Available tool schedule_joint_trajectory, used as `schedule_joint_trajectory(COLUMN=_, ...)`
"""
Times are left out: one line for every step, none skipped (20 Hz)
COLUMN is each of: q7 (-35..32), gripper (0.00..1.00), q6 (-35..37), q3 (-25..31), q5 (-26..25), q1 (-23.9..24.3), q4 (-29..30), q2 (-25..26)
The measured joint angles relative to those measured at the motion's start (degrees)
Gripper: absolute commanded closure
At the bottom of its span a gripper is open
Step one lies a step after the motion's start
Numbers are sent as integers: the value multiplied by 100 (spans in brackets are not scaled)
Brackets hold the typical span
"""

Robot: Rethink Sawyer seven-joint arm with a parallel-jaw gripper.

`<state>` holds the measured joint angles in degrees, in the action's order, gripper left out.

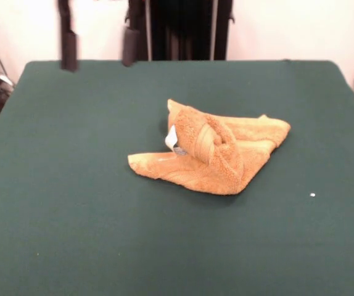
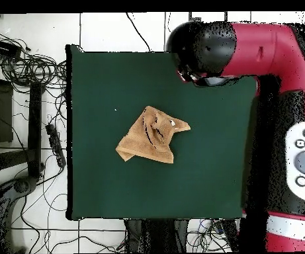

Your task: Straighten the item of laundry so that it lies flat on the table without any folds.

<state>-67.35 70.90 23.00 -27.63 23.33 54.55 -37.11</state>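
- Right, the towel (image 1: 211,154) sits bunched up a little to the 3 o'clock side of the worktop's (image 1: 72,185) middle in the front view, nowhere near flat.
- A thick rolled fold (image 1: 217,145) rides over the top of the heap, running from about 11 o'clock down toward 5 o'clock.
- Its white label tag (image 1: 172,139) pokes out on the 9 o'clock side of that fold, standing up off the cloth.
- A flatter corner (image 1: 143,163) spreads out toward 8 o'clock, and another layer (image 1: 269,131) reaches toward 2 o'clock.
- 1 tiny white speck (image 1: 312,195) lies on the green cloth out at 4 o'clock from the towel, well apart from it.
- The gripper (image 1: 97,46) hangs at the top edge, around 11 o'clock from the towel and well clear of it: 2 dark fingers (image 1: 69,49) set wide apart, with nothing between them.
- From overhead, the towel (image 2: 151,135) lies near the centre of the worktop (image 2: 95,178) with a pointed corner (image 2: 183,126) aiming to 3 o'clock.
- The red and black arm (image 2: 247,49) crosses the worktop's 1 o'clock corner there, touching no part of the towel.
- Cables (image 2: 22,59) tangle on the floor off the 9 o'clock edge.
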Motion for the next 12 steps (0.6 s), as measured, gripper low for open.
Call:
schedule_joint_trajectory(q7=9, gripper=0, q6=2, q3=1, q5=-1, q1=21, q4=1, q2=-11)
schedule_joint_trajectory(q7=68, gripper=0, q6=9, q3=-1, q5=2, q1=106, q4=1, q2=-61)
schedule_joint_trajectory(q7=79, gripper=0, q6=9, q3=-1, q5=4, q1=123, q4=1, q2=-72)
schedule_joint_trajectory(q7=111, gripper=0, q6=11, q3=-1, q5=7, q1=166, q4=1, q2=-104)
schedule_joint_trajectory(q7=128, gripper=0, q6=11, q3=-1, q5=21, q1=195, q4=1, q2=-124)
schedule_joint_trajectory(q7=144, gripper=0, q6=11, q3=0, q5=50, q1=232, q4=3, q2=-147)
schedule_joint_trajectory(q7=148, gripper=0, q6=11, q3=0, q5=71, q1=250, q4=14, q2=-161)
schedule_joint_trajectory(q7=148, gripper=0, q6=11, q3=0, q5=96, q1=265, q4=26, q2=-176)
schedule_joint_trajectory(q7=148, gripper=0, q6=11, q3=0, q5=115, q1=273, q4=41, q2=-188)
schedule_joint_trajectory(q7=148, gripper=0, q6=11, q3=0, q5=133, q1=281, q4=56, q2=-200)
schedule_joint_trajectory(q7=148, gripper=0, q6=9, q3=0, q5=158, q1=288, q4=80, q2=-217)
schedule_joint_trajectory(q7=148, gripper=0, q6=11, q3=0, q5=202, q1=298, q4=137, q2=-248)
